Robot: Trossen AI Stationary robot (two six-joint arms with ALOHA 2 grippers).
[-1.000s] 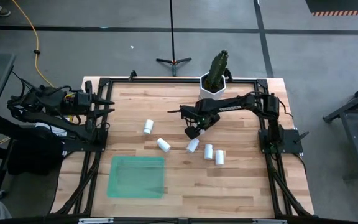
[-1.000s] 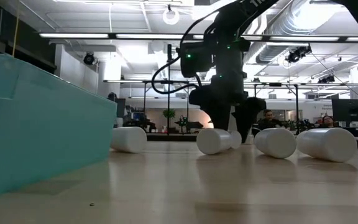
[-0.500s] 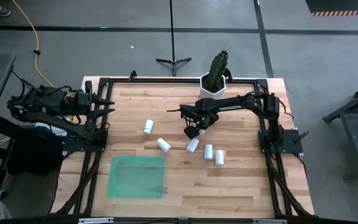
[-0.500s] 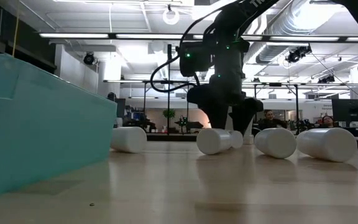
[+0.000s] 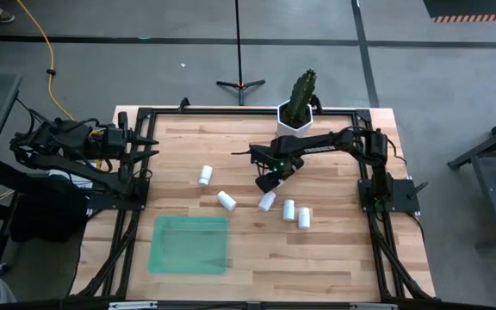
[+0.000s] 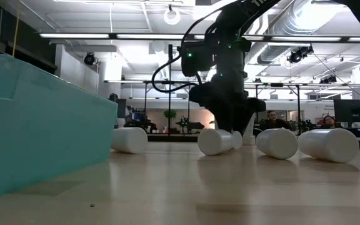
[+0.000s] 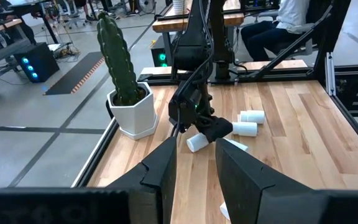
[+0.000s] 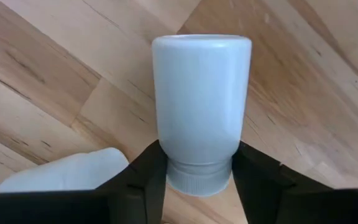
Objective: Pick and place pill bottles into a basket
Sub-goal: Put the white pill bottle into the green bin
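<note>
Right gripper [image 8: 194, 167] closed against the neck end of a small white cylindrical pill bottle [image 8: 201, 106] lying on the wooden table [image 5: 334, 250].

The bottle is seen between the two dark fingers [image 8: 140, 177], gripped low at its cap end, with most of the body reaching out past the fingertips; a second white bottle [image 8: 64, 169] lies just beside one finger. Because so little of the smooth bottle is held, it may be judged likely to pivot or slip out when lifted, and the neighbouring bottle could be nudged and sent rolling. The shallow translucent green rectangular basket [image 5: 189, 244] sits well apart from the jaws, so a loose hold would have to last a long carry. The left gripper [image 7: 194, 165] is kept partly open and empty, at the table's far side.
</note>
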